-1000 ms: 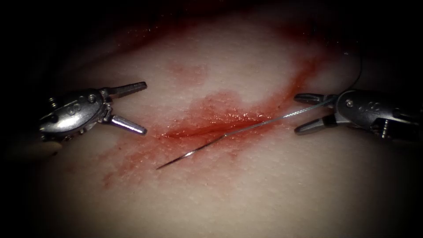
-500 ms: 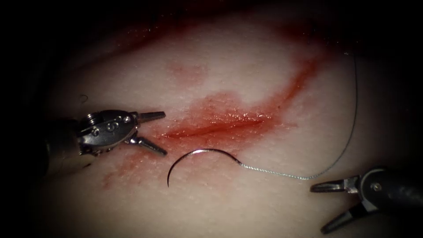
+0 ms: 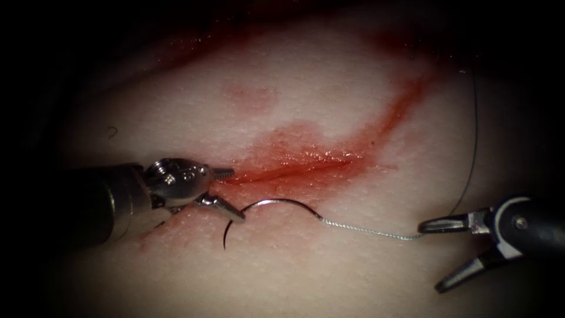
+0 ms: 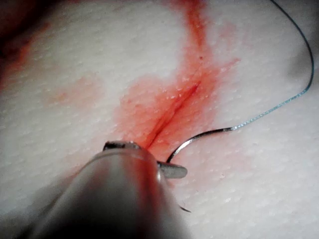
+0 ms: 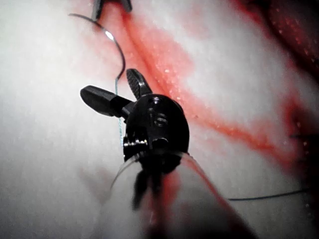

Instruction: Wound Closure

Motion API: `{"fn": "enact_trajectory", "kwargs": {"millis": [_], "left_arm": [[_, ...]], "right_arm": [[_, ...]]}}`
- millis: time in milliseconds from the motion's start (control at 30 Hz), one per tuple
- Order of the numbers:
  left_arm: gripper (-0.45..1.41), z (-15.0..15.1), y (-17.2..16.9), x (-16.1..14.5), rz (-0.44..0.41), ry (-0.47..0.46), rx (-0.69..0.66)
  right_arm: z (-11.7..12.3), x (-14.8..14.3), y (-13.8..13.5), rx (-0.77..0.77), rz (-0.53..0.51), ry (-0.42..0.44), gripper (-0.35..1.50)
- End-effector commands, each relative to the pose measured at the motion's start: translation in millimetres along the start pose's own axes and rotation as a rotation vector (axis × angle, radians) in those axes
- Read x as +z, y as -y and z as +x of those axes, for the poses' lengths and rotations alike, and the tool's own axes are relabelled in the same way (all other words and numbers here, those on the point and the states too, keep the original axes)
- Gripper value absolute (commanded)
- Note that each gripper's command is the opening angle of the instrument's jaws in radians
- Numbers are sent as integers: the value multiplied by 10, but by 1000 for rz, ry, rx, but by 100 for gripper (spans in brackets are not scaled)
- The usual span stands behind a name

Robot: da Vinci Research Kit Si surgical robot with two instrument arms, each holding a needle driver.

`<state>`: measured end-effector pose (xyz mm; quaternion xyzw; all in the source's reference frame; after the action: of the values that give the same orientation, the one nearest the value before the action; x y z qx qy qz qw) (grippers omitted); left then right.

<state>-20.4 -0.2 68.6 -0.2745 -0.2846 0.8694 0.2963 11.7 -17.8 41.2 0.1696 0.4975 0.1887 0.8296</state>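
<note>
The curved needle (image 3: 276, 202) lies flat on the tissue (image 3: 329, 277), just in front of the cut (image 3: 282, 172) toward its left end, and is not in the tissue. My left tool (image 3: 236, 195) stands open at the cut's left end. Its lower jaw rests against the needle's pointed half, and it holds nothing. Thread (image 3: 371, 231) runs right from the needle's tail to my right tool (image 3: 429, 257), which is open and empty. In the right wrist view the thread (image 5: 116, 107) passes between the right tool's (image 5: 113, 88) open jaws. The left wrist view shows the needle (image 4: 199, 139) beside the left tool (image 4: 149, 158).
Red fluid (image 3: 294, 150) stains the tissue around the cut and streaks up toward the right (image 3: 400, 109). The thread (image 3: 474, 135) climbs in a long arc along the right side into the dark edge.
The needle turned from edge-on to lying flat on the tissue. The right tool dropped away to the lower right. The left tool moved right, up to the needle.
</note>
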Motion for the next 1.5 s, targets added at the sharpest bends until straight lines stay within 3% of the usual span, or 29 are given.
{"fn": "enact_trajectory", "kwargs": {"millis": [33,200,433,567,633,700,733,867,1033,1167,1233,1267,1500], "left_arm": [[72,-1,0,10,2,10,4],[71,-7,-2,16,12,38,4],[69,-20,-10,30,-9,110,4],[59,-24,-11,39,-24,128,3],[46,-23,-9,40,-33,129,5],[-3,-20,-5,41,-59,132,-4],[-45,-17,0,42,-79,135,-12],[-45,-11,9,39,-106,132,6],[-45,2,15,25,-71,54,11],[-45,24,24,1,-19,-85,-17],[-45,34,26,-10,10,-150,-42],[-45,38,26,-14,25,-178,-56],[-45,74,12,-29,57,-403,-110]], "right_arm": [[0,13,-9,-9,-34,-34,93],[4,19,-30,-45,-125,-145,104],[4,18,-34,-51,-144,-159,104],[6,18,-33,-58,-155,-161,104],[6,18,-32,-57,-157,-160,103],[7,19,-31,-56,-160,-162,103],[8,20,-29,-61,-163,-162,103],[14,24,-23,-56,-174,-181,104],[23,32,-12,-50,-183,-234,123],[26,45,0,-62,-145,-253,109],[21,47,-3,-72,-150,-256,88],[18,48,-7,-56,-147,-257,86],[6,72,-37,88,-328,-266,104]]}}
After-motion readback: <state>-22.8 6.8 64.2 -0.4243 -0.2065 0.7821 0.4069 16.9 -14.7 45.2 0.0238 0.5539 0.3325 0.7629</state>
